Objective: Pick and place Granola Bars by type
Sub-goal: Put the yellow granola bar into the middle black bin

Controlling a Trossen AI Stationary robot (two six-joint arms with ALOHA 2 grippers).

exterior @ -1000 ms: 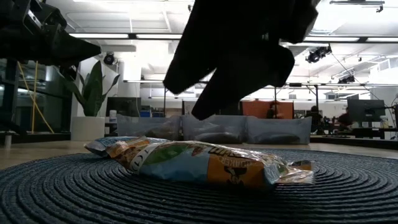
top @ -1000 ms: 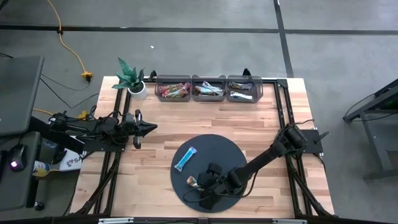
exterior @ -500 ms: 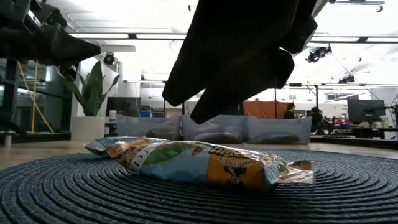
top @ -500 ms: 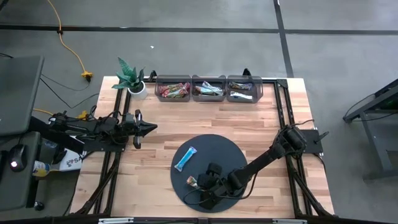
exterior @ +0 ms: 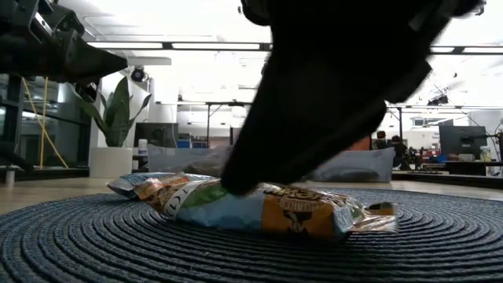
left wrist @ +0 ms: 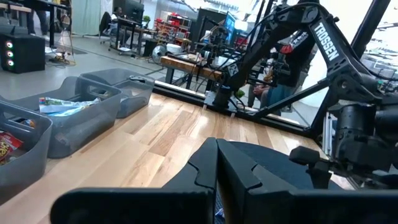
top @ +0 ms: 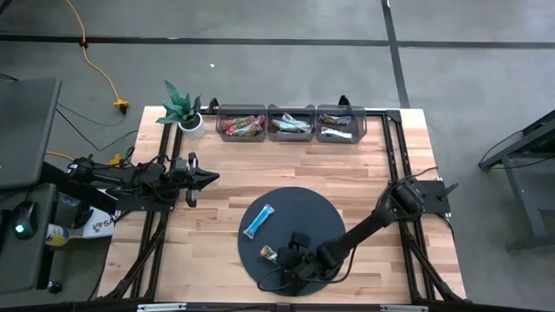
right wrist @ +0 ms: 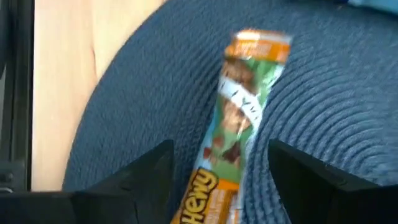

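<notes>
The right end effector (top: 279, 260) sits low over the large dark round woven mat (top: 325, 212), its two dark fingers (right wrist: 140, 177) spread wide, one on either side of a green, orange and white wrapped granola bar (right wrist: 236, 134). That bar lies flat on the mat, lengthwise between the fingers, and neither finger presses on it in the right wrist view. In the low view the dark bulk of the end effector hangs just above the same bar (exterior: 267, 208), close enough that I cannot tell whether it touches the wrapper. In the high view the bar's end (top: 269, 253) peeks out beside the end effector, on the mat's near-left part.

A light blue wrapped granola bar (top: 258, 221) lies on the mat too, farther toward the bins than the multicolour bar and apart from it.

Beyond the mat, along the far edge of the pale wooden counter (top: 225, 173), stand three clear plastic bins (top: 291, 123) in a row, each holding wrapped bars. A small potted green plant (top: 184, 108) stands just left of the bins.

The left end effector (top: 204, 178) waits over the counter's left side, well apart from the mat, its fingers pressed together to a point.
</notes>
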